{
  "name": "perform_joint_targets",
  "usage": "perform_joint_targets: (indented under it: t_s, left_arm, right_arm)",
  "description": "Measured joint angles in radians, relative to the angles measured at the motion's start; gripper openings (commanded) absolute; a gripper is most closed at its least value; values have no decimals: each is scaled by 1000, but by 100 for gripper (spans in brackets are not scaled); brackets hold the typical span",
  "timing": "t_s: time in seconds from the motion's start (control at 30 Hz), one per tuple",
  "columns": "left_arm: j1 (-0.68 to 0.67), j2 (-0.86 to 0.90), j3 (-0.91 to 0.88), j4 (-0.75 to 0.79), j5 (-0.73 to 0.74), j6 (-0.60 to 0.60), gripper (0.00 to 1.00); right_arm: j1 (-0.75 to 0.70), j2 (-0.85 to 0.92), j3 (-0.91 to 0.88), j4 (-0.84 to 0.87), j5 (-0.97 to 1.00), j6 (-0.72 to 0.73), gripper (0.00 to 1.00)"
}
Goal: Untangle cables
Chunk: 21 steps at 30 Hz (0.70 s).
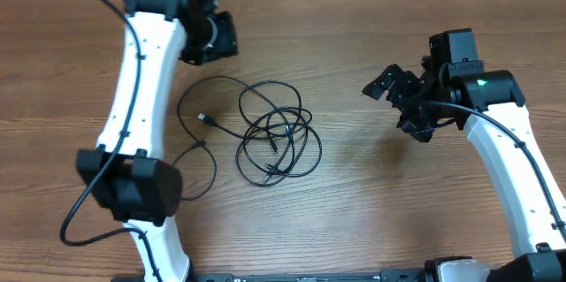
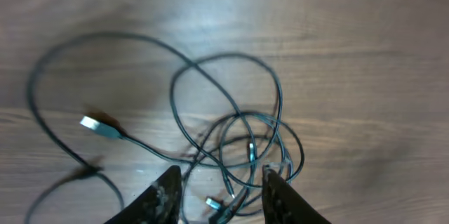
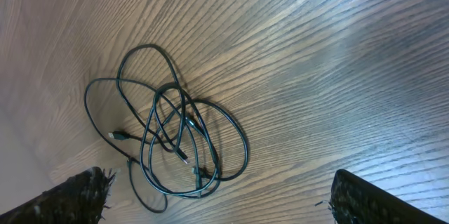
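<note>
Lying on the brown wood-grain table (image 1: 354, 211), the thin black cables (image 1: 274, 136) sit between the two arms as one knot of overlapping loops. None of them has been lifted.

From that knot a wider, looser loop (image 1: 190, 105) sweeps out toward the left arm's side. Inside that sweep lies a small silver-tipped plug (image 2: 98, 127), clear of the dense crossings.

The left tool (image 2: 221, 175) hangs above the far side of the knot, its two dark fingers partly apart. Strands show in the gap between them, but they look to be down on the table below and nothing is clamped.

The right tool (image 3: 216, 182) stands off to the other side with its fingers spread to the edges of its own view. It is empty, and the whole bundle lies ahead of it, well apart.

The coming move turns on one relation. The knot is roughly round, with no clear long axis, but its free tail runs leftward from it, so the only easy pull line goes from the crossings out toward the left arm.

In the overhead view neither tool is much closer to the knot. The left one looks almost straight down onto it, though, and is the nearer to the loose loop and plug.

My judgement is that the left tool is better placed to take a strand and draw it outward. The right tool would have to cross bare table before it could pin the remainder.
</note>
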State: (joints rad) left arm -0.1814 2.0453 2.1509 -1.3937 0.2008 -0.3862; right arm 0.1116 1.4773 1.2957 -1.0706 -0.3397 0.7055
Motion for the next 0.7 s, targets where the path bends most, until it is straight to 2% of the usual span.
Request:
perform_joint_targets:
  t_s: [0.17, 0.33, 0.57, 0.7]
  left_arm:
    - [-74, 141, -2, -6, -14, -60, 40]
    - [-113, 264, -4, 14, -21, -88, 43]
    - [-113, 338, -5, 62, -55, -142, 43]
    - [-113, 356, -5, 109, -63, -183, 47]
  right_arm:
    - [0, 0, 0, 0, 0, 0, 100]
    - [0, 0, 0, 0, 0, 0, 100]
    - [0, 0, 0, 0, 0, 0, 100]
    - [0, 0, 0, 0, 0, 0, 100]
